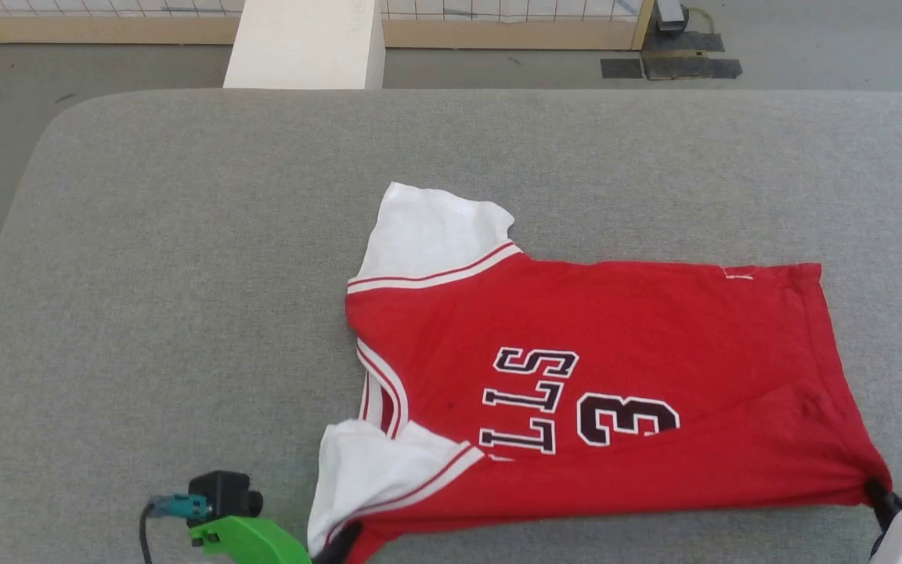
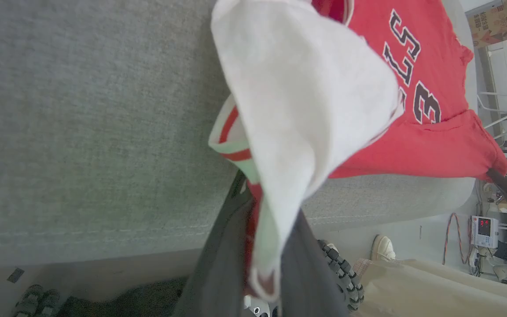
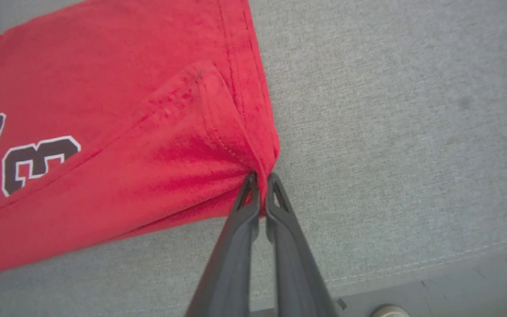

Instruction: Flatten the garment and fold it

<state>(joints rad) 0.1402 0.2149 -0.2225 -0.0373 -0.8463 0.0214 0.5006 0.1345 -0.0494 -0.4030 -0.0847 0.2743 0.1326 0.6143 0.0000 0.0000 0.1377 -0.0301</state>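
Counted one garment (image 1: 615,337), print side up on the grey padded table (image 1: 185,235), right of centre in head view, collar toward the robot's left, hem toward its right. Judged flattening mostly done: far half smooth, far sleeve (image 1: 431,235) spread flat, only light wrinkling near the hem. Judged first lengthwise fold under way, not finished: near long edge raised and drawn up over the chest, covering part of the lettering and leaving "LLS" and a "3" readable. Found left gripper (image 2: 269,211) clamped on the near sleeve (image 1: 357,470), white cloth bunched up between the fingers. Found right gripper (image 3: 261,180) pinched tight on the near hem corner, red fabric puckered at the tips. Remaining, by estimate: lay the near flap down and smooth the crease, bring the far side in with its sleeve, then fold across hem to collar. Could not tell the number of layers under the flap. Tally: one garment, two white sleeves, two grippers, both gripping cloth; one table; one white block (image 1: 306,43) beyond the far edge; one pale shoe (image 2: 383,248) on the floor in left wrist view.
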